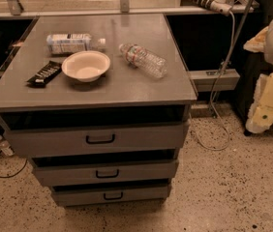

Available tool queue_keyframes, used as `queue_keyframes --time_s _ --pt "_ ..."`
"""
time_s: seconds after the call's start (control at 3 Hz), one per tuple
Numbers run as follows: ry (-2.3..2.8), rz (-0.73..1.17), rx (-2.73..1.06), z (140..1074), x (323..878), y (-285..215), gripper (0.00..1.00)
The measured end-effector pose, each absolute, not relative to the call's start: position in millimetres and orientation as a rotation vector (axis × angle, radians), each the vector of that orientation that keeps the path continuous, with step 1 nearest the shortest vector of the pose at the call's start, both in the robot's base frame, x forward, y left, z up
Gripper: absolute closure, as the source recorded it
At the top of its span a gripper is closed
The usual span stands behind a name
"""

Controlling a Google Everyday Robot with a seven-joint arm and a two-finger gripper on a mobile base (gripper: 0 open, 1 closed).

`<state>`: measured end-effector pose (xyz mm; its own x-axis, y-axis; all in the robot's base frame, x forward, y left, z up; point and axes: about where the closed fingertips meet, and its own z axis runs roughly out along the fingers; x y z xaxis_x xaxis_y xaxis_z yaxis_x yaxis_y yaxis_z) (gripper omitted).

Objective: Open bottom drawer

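The bottom drawer (141, 193) sits at the foot of the cabinet, just above the floor, under the middle drawer (144, 170). It is stiff grey metal, likely sliding on runners with some weight, so a straight, level pull should do. The place to hold is its small black loop handle (113, 195), mid-front, a thin target. The gripper (266, 108) hangs at the right edge, well apart from the cabinet; it is open. On the worktop (127, 88) lie a bowl (85, 65), two bottles (144, 60) and a black packet (44, 74), all out of the way. A cable (209, 139) trails on the floor to the right.
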<state>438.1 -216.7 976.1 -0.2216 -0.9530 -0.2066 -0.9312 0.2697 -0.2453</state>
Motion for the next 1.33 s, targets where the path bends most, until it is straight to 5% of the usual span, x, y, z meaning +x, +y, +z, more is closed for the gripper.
queue_keyframes --time_s 1.33 --pt "2.218 0.149 -1.686 851 396 -163 0.00"
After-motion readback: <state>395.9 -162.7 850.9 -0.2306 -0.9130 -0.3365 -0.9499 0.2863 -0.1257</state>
